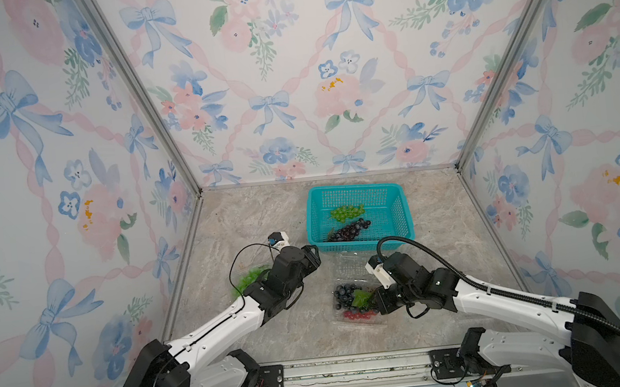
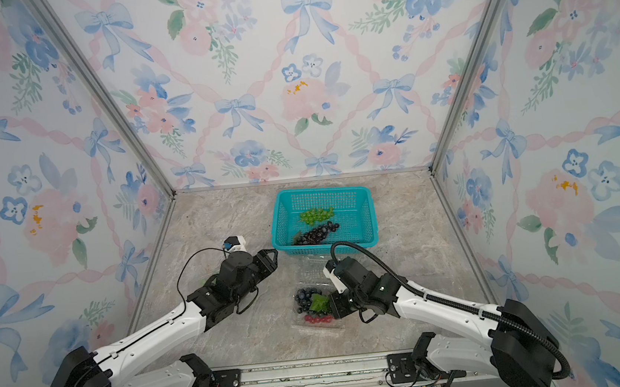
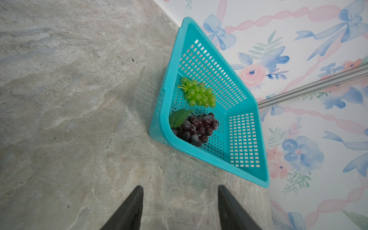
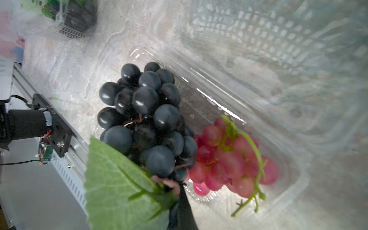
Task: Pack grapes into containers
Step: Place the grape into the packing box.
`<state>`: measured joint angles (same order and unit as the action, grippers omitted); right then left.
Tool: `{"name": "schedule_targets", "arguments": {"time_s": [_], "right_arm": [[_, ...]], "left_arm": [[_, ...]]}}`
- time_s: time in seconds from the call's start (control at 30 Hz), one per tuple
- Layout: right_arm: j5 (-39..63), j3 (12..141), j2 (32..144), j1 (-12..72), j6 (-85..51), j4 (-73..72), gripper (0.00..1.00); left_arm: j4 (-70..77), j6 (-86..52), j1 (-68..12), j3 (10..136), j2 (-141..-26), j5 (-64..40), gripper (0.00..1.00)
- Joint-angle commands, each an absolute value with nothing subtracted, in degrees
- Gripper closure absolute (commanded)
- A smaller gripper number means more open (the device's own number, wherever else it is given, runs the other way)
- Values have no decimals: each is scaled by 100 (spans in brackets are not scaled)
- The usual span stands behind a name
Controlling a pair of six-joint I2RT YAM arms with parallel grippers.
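Stem of blue-black grape bunch (image 4: 147, 111) pinched by closed right tool (image 1: 375, 299); bunch stretched toward tabletop's (image 1: 264, 222) left edge inside clear plastic clamshell container (image 4: 298, 175), beside red grape bunch (image 4: 229, 159). Half-open left tool (image 3: 180, 187) empty.

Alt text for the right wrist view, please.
The right hand grips a dark grape bunch at its stem end, beside its green leaf, at an open clear container. A red grape bunch lies inside the container.
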<state>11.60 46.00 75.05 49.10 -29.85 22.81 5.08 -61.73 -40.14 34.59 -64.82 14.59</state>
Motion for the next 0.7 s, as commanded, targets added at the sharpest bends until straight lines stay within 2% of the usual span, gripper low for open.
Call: {"name": "schedule_targets", "arguments": {"time_s": [0.0, 0.17, 0.47, 0.67], "right_arm": [[697, 4647, 7618, 4860, -2703, 2761, 82], [666, 4723, 7538, 4843, -2663, 2931, 50], [645, 4900, 7006, 4787, -2815, 3288, 44], [540, 5133, 6408, 4840, -2972, 3551, 44]], "left_arm": [[546, -6161, -4026, 3421, -6595, 1509, 39], [550, -6105, -4067, 3473, -6700, 1471, 39], [545, -5856, -4342, 3522, -6919, 1243, 39], [546, -5668, -4780, 3608, -7262, 961, 43]]}}
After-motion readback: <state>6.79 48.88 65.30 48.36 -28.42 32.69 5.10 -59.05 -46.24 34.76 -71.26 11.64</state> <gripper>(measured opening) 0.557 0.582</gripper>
